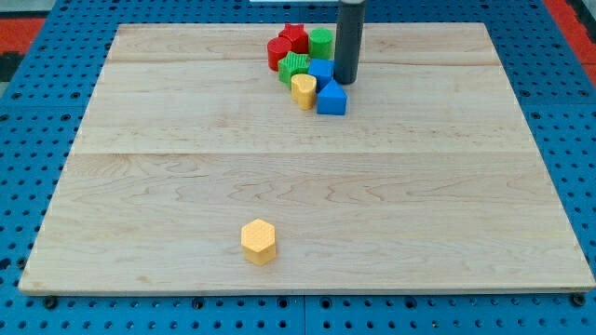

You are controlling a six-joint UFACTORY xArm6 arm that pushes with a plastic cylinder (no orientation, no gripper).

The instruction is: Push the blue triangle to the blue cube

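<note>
The blue triangle [331,98] sits near the top middle of the wooden board [307,177]. The blue cube [320,70] lies just above and left of it, touching or nearly touching it. My tip [345,81] is the lower end of the dark rod. It stands right of the blue cube and just above the blue triangle's upper right side, very close to both.
A cluster sits by the blue blocks: a yellow block [304,90], a green block [295,66], a second green block [320,41], a red round block [278,51] and a red block [295,37]. A yellow hexagon [258,241] lies alone near the view's bottom.
</note>
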